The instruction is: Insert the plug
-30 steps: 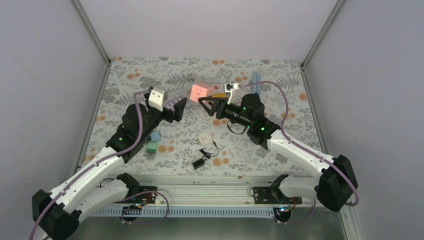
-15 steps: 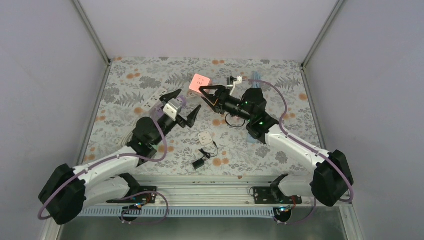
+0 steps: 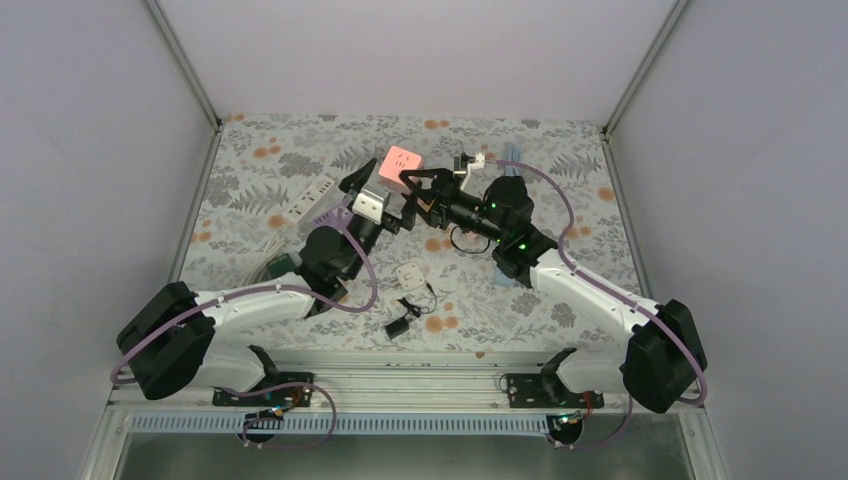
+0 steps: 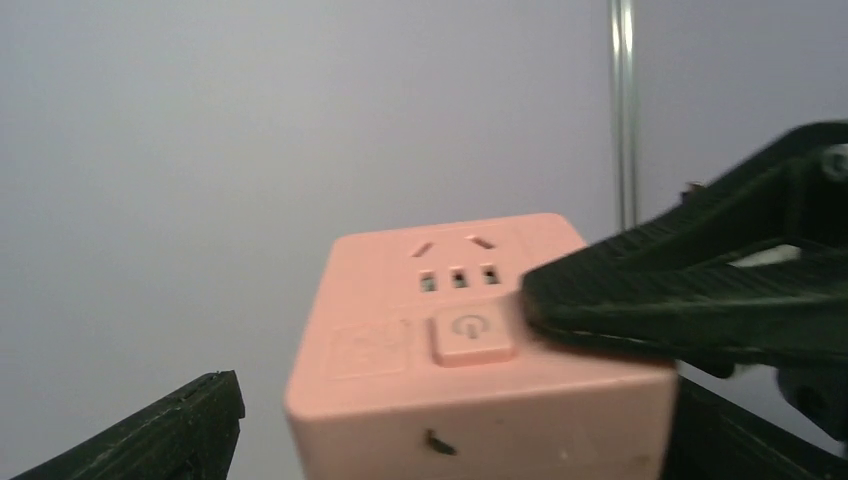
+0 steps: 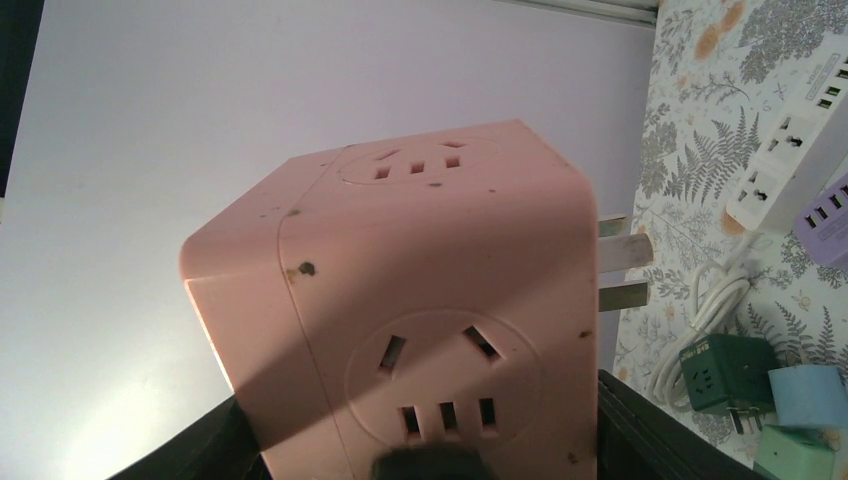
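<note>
Two grippers meet at one pink cube plug (image 3: 400, 163), which is lifted off the floral worktop (image 3: 560, 190), above and to the right of the white power strip (image 3: 305, 200) in the top view. The right gripper (image 3: 408, 190) is clamped on the cube, with one finger pressed against the face that carries the power button. The right wrist view shows the cube wedged between both of that gripper's black fingers. Three flat metal prongs (image 5: 620, 268) stick out of the cube's side, on the side facing the power strip and well clear of it.

The left gripper (image 3: 385, 192) is spread wide with the cube between its fingers. In the left wrist view its left finger (image 4: 160, 430) stands apart from the cube. The other finger is mostly hidden behind the right gripper's finger, so contact on that side cannot be told.

Beside the power strip lies a purple strip (image 5: 830, 222). On the near side of the power strip are a coiled white cable (image 5: 700, 310), a dark green cube adapter (image 5: 725, 375), a pale blue one (image 5: 805, 395) and a light green one (image 5: 790, 455). Farther right of the strip, toward the arm bases, a small white square adapter (image 3: 408, 275) and a black plug with its cord (image 3: 398, 326) rest on the worktop.
</note>
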You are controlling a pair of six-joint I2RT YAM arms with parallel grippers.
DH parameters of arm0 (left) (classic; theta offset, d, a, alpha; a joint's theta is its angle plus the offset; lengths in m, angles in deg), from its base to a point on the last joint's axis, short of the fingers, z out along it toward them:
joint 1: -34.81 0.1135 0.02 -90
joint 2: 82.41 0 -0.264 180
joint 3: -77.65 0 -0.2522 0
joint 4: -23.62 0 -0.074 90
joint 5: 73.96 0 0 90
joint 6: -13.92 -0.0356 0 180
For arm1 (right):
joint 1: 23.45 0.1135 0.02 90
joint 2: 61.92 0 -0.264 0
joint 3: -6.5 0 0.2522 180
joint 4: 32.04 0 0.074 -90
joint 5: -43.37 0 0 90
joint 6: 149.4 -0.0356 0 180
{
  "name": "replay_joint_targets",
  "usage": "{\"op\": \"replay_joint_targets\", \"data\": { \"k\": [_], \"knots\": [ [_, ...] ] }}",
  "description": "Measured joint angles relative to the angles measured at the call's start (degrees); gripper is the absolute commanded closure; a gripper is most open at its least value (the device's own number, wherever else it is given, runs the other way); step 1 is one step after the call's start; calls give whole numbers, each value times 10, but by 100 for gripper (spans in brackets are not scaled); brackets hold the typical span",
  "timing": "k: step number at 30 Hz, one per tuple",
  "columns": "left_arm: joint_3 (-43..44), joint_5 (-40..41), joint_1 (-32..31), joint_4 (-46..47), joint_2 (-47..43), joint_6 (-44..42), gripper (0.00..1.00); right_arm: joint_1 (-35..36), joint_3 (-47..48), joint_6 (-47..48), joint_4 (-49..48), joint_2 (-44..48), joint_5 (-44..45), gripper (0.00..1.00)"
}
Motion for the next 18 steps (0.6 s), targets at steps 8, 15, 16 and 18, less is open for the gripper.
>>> {"op": "replay_joint_targets", "data": {
  "k": [8,15,16,18],
  "knots": [
    [3,38,-10,3,7,35,20,0,0,-3,-3,0,2,48],
    [3,51,-16,23,27,28,20,0,1,-6,3,-3,4,47],
    [3,50,-16,24,29,25,23,0,1,-6,6,-3,6,47],
    [5,48,-17,24,32,18,30,0,1,-5,12,-3,9,44]
  ]
}}
